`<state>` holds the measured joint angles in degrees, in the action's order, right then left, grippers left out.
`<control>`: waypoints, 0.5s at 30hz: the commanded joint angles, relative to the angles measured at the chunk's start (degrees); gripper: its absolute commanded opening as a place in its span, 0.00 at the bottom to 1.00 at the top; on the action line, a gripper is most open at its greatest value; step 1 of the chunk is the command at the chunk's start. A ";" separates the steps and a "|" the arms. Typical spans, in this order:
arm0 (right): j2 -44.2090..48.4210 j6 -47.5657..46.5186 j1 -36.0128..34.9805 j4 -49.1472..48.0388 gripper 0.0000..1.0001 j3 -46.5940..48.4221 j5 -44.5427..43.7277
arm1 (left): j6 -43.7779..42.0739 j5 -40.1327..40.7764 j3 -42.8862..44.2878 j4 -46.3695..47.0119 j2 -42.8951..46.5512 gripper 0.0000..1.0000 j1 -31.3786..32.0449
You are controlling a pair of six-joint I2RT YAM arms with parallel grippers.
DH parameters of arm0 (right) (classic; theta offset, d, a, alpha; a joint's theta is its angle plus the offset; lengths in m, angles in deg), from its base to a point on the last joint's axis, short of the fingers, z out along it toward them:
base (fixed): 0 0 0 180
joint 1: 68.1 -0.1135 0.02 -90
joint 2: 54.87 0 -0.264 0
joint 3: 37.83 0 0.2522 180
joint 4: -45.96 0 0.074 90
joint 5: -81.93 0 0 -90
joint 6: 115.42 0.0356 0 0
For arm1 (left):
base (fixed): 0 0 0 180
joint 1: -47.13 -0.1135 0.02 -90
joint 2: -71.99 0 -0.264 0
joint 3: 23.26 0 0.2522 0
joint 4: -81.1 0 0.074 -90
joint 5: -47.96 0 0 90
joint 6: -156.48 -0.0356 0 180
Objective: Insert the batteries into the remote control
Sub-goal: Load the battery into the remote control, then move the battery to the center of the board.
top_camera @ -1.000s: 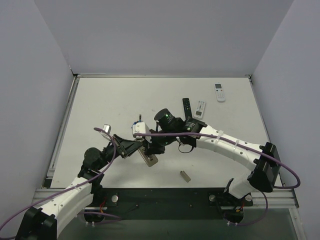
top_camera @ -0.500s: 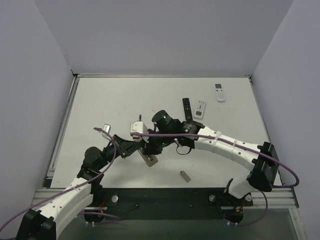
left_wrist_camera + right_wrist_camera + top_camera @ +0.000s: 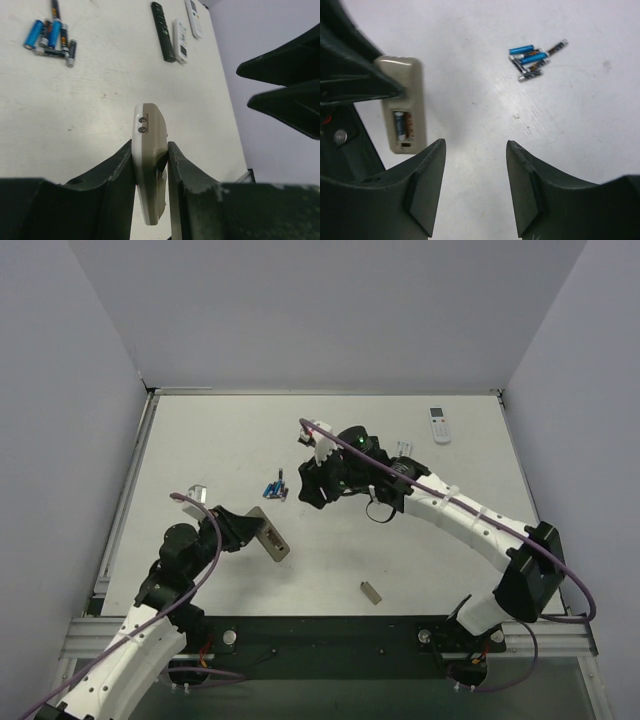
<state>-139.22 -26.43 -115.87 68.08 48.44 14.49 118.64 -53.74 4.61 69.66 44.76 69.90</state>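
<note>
My left gripper [image 3: 150,146] is shut on the remote control [image 3: 149,135], pinching its white face and grey-tan back and holding it edge-up above the table. In the right wrist view the remote control [image 3: 401,102] shows its open recess with a battery [image 3: 399,125] seated inside. The loose batteries [image 3: 277,489], blue and dark, lie clustered on the table, and show as batteries [image 3: 534,59] and batteries [image 3: 50,36] in the wrist views. My right gripper [image 3: 312,492] hovers just right of that cluster, and the right gripper [image 3: 475,146] stands open with nothing between its fingers.
A small grey cover piece [image 3: 371,592] lies near the front edge. A slim black remote [image 3: 162,31] and two white remotes [image 3: 180,46] [image 3: 439,424] lie at the back right. Walls close the table on three sides.
The right gripper has left the remote, moved toward the back and opened. The left arm has drawn the remote back to the left.
</note>
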 commanded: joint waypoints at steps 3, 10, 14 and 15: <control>-10.64 14.46 2.85 -0.37 0.47 5.35 -10.61 | -7.25 11.26 5.83 -16.99 8.57 0.00 -0.35; -26.18 20.00 2.77 1.48 0.47 14.40 -16.23 | -12.78 14.87 11.89 -23.33 13.33 0.00 -0.35; -32.18 22.11 2.42 1.22 0.47 18.45 -20.10 | -17.35 14.17 14.89 -23.77 14.30 0.00 -0.26; -33.23 23.07 2.24 0.96 0.47 19.59 -21.85 | -19.18 13.73 15.24 -23.60 14.56 0.00 -0.26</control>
<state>-169.71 -7.75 -112.87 68.59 63.06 -0.81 106.51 -40.50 15.15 46.30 58.10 69.90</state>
